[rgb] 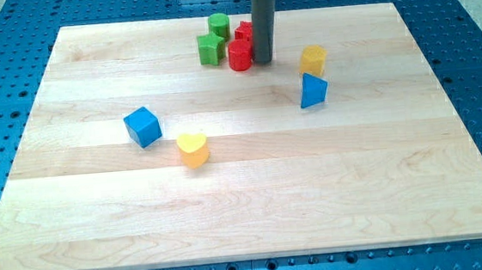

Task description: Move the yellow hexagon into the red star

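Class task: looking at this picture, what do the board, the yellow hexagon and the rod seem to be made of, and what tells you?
Board: pale wood, matte, shown by plank seams and grain.
Yellow hexagon: probably painted wood or plastic; flat, even colour, no grain visible.
Rod: dark grey, possibly metal or plastic, with a smooth, slightly sheened surface. My tip sits beside the red blocks.

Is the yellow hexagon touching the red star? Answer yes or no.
No: the yellow hexagon sits apart from the red star, with my tip between them.
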Motion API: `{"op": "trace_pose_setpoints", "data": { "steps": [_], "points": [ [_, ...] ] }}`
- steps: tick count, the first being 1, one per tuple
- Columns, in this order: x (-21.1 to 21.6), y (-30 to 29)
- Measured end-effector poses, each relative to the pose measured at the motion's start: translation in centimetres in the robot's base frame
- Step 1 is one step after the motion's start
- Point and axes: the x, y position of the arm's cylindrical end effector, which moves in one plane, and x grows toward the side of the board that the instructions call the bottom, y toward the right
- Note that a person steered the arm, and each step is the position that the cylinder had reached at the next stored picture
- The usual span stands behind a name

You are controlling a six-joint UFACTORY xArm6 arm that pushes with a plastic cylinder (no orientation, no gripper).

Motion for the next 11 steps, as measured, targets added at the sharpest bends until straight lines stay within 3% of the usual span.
{"op": "trace_pose_setpoints", "data": {
  "steps": [2,4,5,8,9,10,11],
  "points": [
    [2.7,0.8],
    [-4.5,0.5],
    [-5.3,0.6],
    [-1.6,15.8],
    [5.8,12.7],
    [8.3,8.8],
    [3.5,8.3]
  ]
}}
